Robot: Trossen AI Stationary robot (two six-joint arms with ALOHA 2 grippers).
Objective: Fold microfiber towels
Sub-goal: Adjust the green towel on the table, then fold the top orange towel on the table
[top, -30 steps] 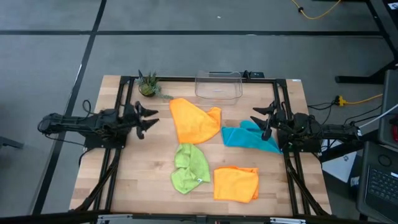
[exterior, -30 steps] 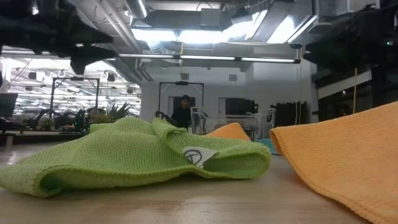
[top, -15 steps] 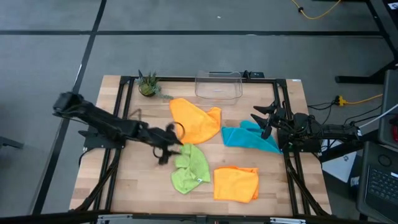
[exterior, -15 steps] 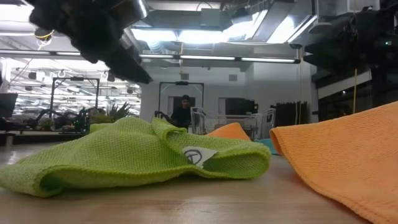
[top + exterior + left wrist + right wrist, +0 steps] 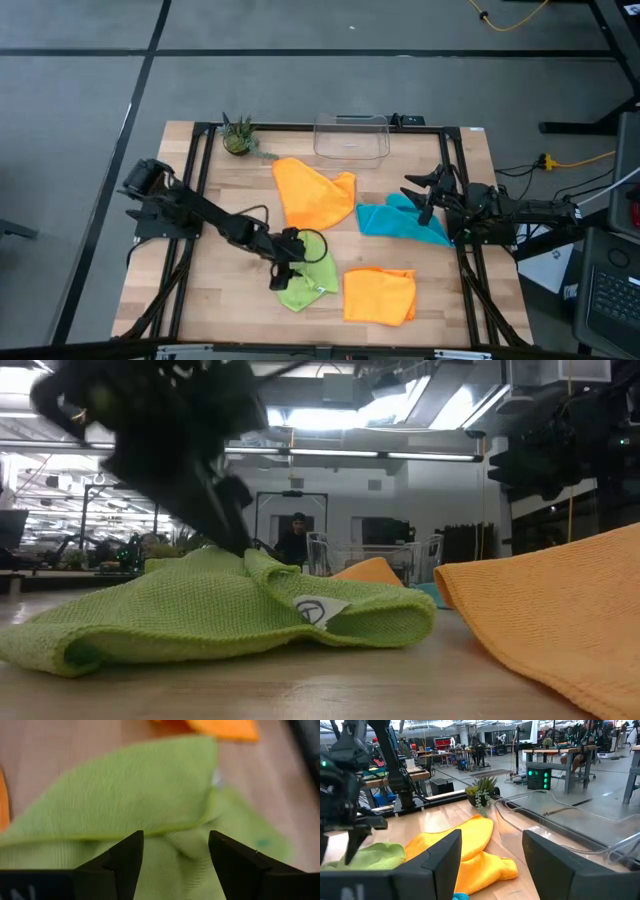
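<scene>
Grey floor (image 5: 300,85), bright ceiling strip lights (image 5: 330,415), distant workbenches (image 5: 555,755), seated person (image 5: 294,540).

Green towel (image 5: 310,270) lime, plain, with a small white tag; two towels (image 5: 315,195) (image 5: 380,295) plain orange; fourth towel (image 5: 400,222) teal blue; table (image 5: 220,290) pale wood grain, black-framed; bin (image 5: 351,137) clear; plant (image 5: 238,138) green; arms black.
</scene>
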